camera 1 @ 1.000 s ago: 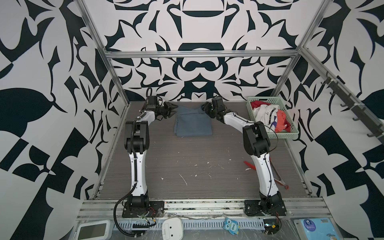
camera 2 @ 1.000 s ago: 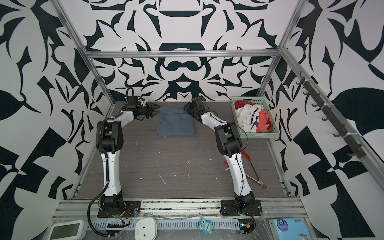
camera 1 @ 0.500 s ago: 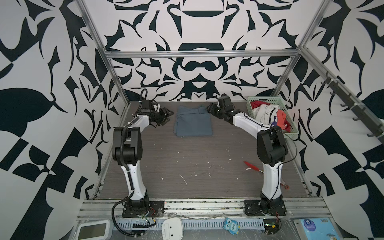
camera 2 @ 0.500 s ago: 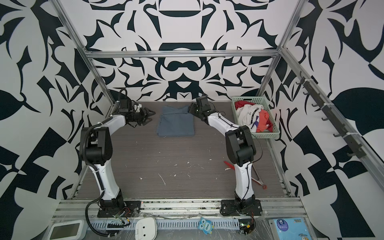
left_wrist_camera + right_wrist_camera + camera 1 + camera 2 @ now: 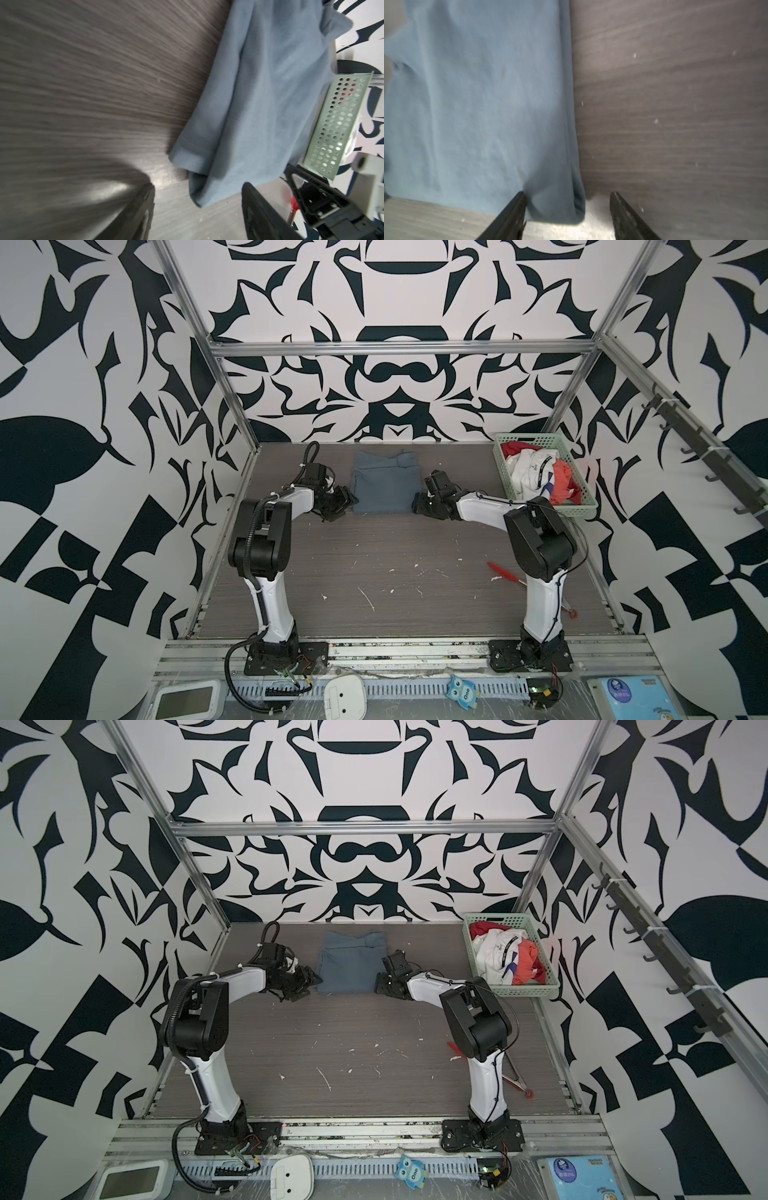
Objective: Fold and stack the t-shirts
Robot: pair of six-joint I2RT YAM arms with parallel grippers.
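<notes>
Left wrist view: my left gripper (image 5: 198, 187) has its jaws wide apart and empty. A near corner of the slate blue-grey t-shirt (image 5: 259, 93) sits just ahead, not pinched.

Right wrist view: right gripper (image 5: 566, 193) is spread too. The shirt's other near corner lies between the jaws; one jaw seems to touch cloth, no clamp.

In both top views that shirt lies folded flat at the far middle of the table (image 5: 395, 556), with me flanking it.

My read: one shirt folded, stack of one. Left to do: white striped t-shirt (image 5: 530, 472) and red-orange t-shirt (image 5: 561, 485), crumpled in the green lattice basket (image 5: 569, 512).

Can't tell the garment count in there, or the fold's layers. Wrist views are blurred, fingers cut off at the frame edge.
</notes>
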